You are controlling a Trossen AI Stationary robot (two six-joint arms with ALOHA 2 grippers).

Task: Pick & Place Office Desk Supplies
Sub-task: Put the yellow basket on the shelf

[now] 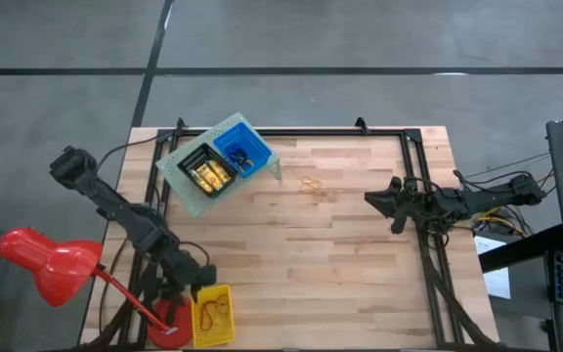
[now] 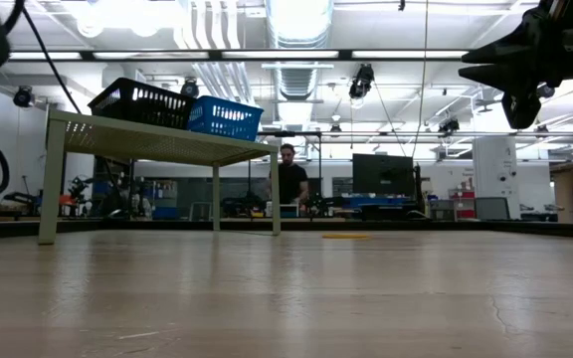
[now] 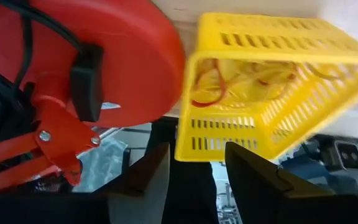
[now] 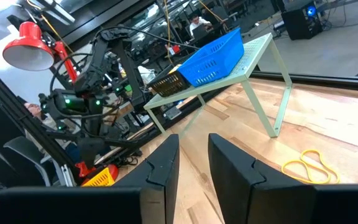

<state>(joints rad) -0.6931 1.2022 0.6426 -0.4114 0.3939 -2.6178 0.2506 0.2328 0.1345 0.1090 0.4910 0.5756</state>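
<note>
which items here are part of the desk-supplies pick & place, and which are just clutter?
Job items:
- rubber bands loose on the table
- rubber bands in the yellow bin
- yellow-gold pieces in the black bin
- blue bin
- green riser holding the black and blue bins

Lying about:
- red desk lamp
- cables at the table's right edge
</note>
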